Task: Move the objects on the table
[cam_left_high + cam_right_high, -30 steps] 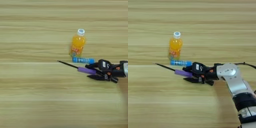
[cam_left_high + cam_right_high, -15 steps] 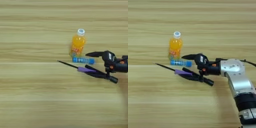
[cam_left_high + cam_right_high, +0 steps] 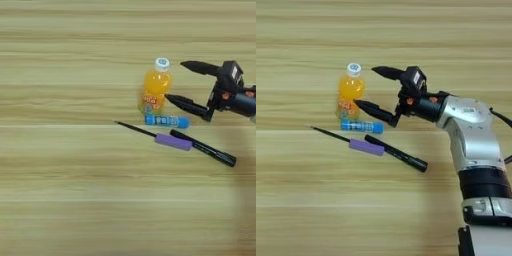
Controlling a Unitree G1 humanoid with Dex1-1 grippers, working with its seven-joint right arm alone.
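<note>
Bottle (image 3: 155, 90) label unreadable, hand (image 3: 366, 87) spread

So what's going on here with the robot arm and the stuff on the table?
The robot's right gripper is open and holds nothing, its two black fingers spread beside the orange juice bottle, one near the cap and one low on its side. The bottle stands upright on the table. In front of it lie a short blue tube, a purple-handled screwdriver and a long black pen, none of them gripped.
</note>
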